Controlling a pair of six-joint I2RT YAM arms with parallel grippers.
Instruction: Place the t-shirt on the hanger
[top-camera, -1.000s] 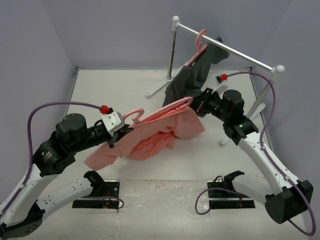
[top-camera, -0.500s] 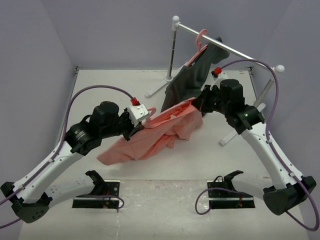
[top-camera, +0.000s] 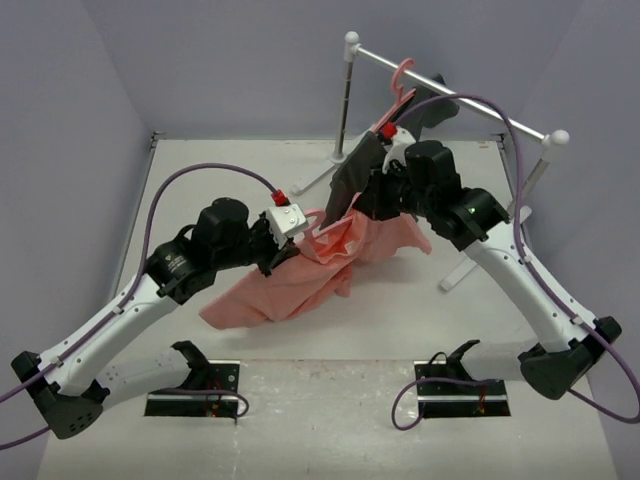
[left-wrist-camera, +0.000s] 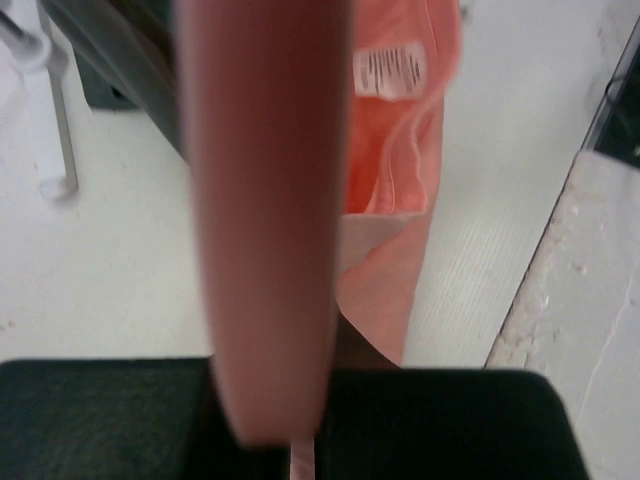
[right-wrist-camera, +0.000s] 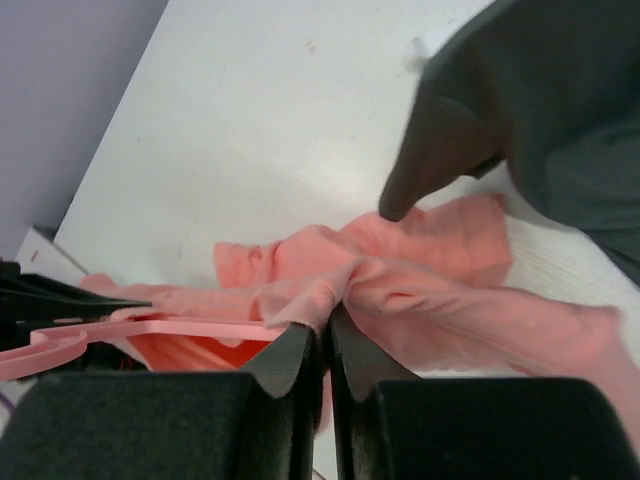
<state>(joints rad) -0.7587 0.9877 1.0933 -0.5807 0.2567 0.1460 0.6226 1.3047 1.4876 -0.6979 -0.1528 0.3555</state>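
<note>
The salmon-pink t-shirt (top-camera: 285, 288) hangs bunched between the two arms, its lower part trailing on the table. My left gripper (top-camera: 283, 243) is shut on the thin pink hanger (top-camera: 312, 216), whose hook shows just beyond the wrist. In the left wrist view the hanger (left-wrist-camera: 265, 200) is a blurred pink bar rising from the left gripper (left-wrist-camera: 300, 420), and the t-shirt (left-wrist-camera: 400, 160) with its white label lies behind. My right gripper (right-wrist-camera: 326, 318) is shut on a fold of the t-shirt (right-wrist-camera: 430, 270), right beside the hanger (right-wrist-camera: 150, 328). From above, the right gripper (top-camera: 362, 207) sits at the shirt's upper edge.
A white clothes rack (top-camera: 455, 97) stands at the back right. A second pink hanger (top-camera: 401, 78) on it carries a dark grey garment (top-camera: 372, 160) close behind my right gripper. That dark grey garment (right-wrist-camera: 540, 100) also hangs just above the t-shirt in the right wrist view. A rack foot (left-wrist-camera: 55, 130) is near.
Both arms have moved inward and towards the back. The left gripper carried the hanger to the right; the right gripper pulled its fold of the shirt left, nearer the dark garment.
</note>
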